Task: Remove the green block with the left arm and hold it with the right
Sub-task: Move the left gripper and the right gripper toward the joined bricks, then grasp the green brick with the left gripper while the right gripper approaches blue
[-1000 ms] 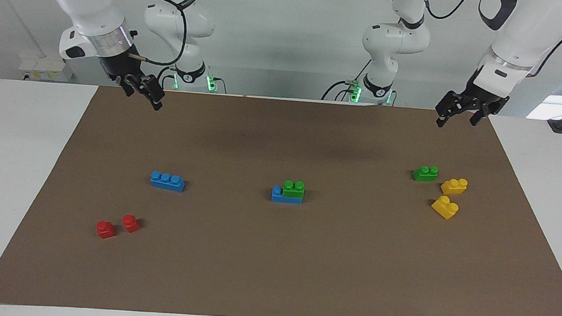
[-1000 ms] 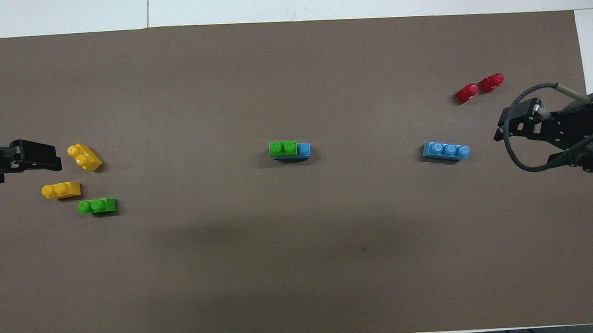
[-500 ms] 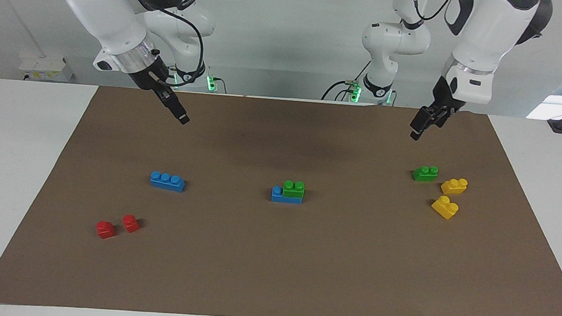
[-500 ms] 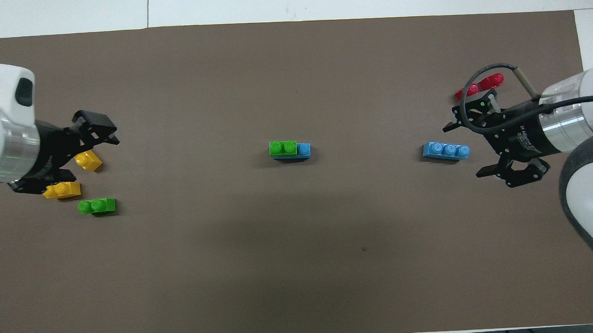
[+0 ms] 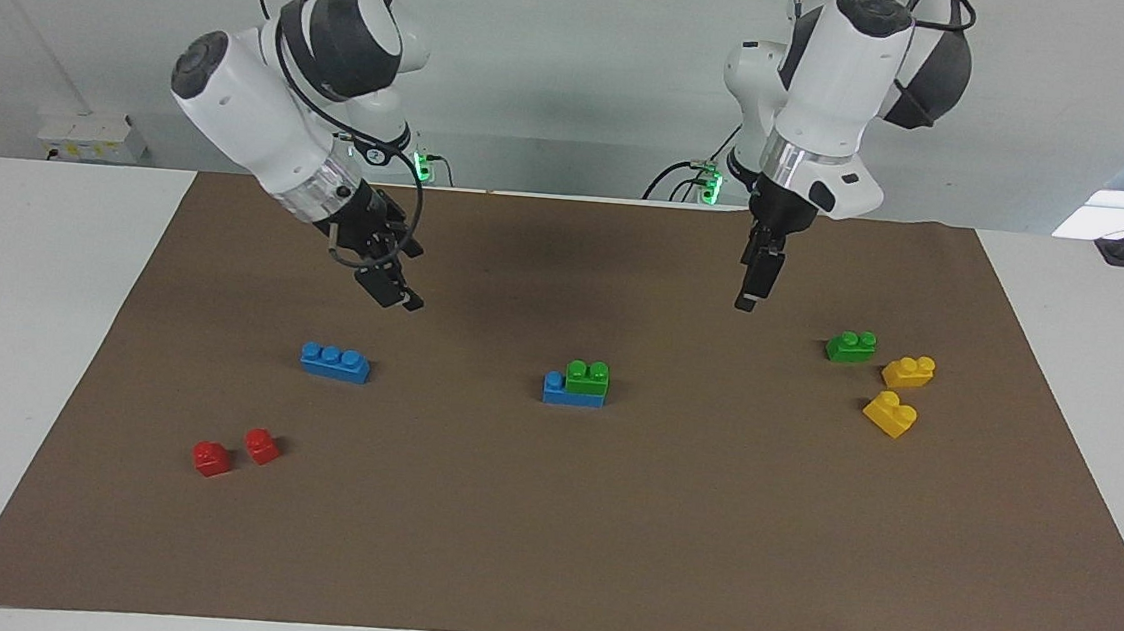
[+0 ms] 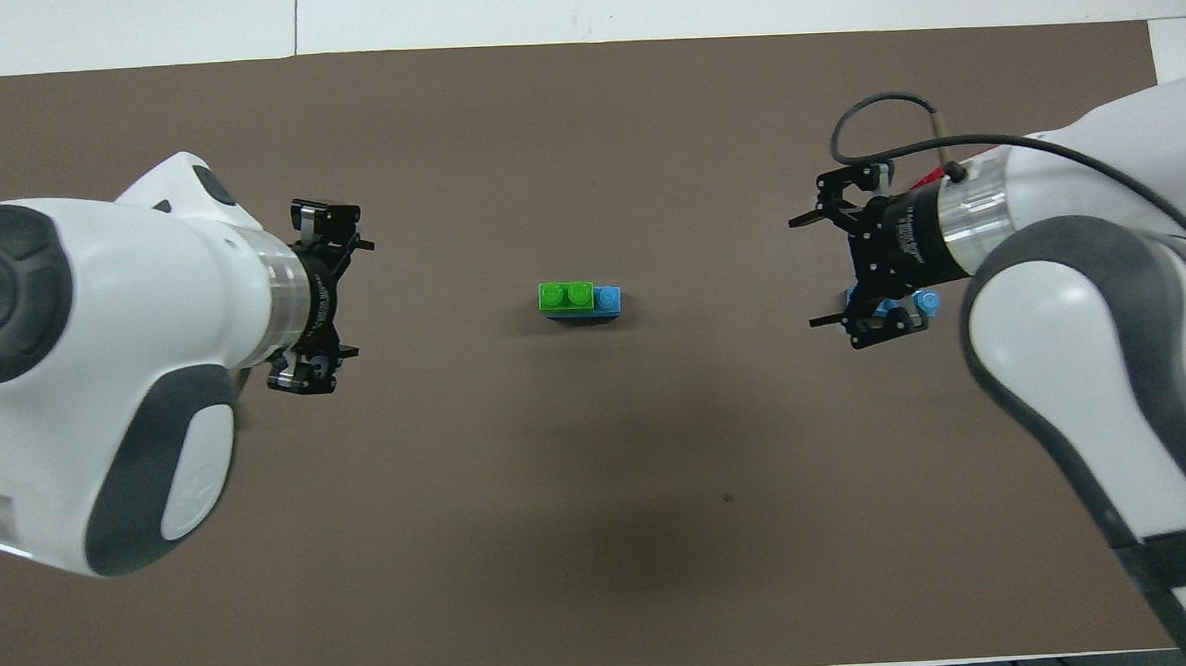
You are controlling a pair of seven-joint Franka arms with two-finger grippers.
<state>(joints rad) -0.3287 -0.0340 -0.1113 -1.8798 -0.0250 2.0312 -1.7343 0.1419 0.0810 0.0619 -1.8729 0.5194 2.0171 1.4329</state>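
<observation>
A glossy green block (image 5: 587,377) with two round studs is seated on a longer blue brick (image 5: 561,389) at the middle of the matte brown mat (image 5: 543,555). The left gripper (image 5: 748,295) is held in the air over bare mat, its fingers spread, empty. The right gripper (image 5: 393,292) is likewise spread and empty, above the mat near a loose blue three-stud brick (image 5: 335,362). A second green brick (image 5: 850,346) and two yellow bricks (image 5: 899,392) are gathered toward the left arm's end; two red bricks (image 5: 235,452) are seen toward the right arm's end.
</observation>
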